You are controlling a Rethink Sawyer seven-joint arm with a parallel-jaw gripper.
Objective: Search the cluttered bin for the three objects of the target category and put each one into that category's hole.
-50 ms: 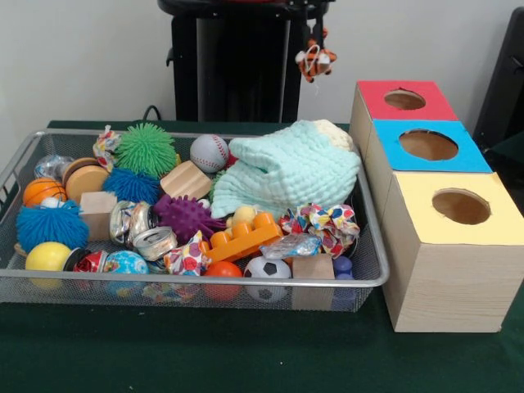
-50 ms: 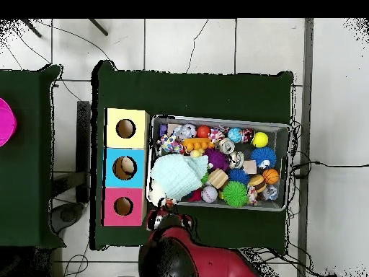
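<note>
Bin [image 1: 372, 282] sitting full of toys beside three-hole box [image 1: 446, 270]; gripper [image 1: 315, 59] hanging above bin's back edge, gripping orange striped toy [image 1: 316, 64].

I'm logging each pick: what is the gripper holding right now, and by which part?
The gripper holds a small orange, white and black soft toy from above, by its top; it hangs in the air behind the bin.

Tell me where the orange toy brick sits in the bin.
In the front view the orange toy brick lies near the front middle of the wire bin, right of the purple spiky ball and just behind the soccer ball.
</note>
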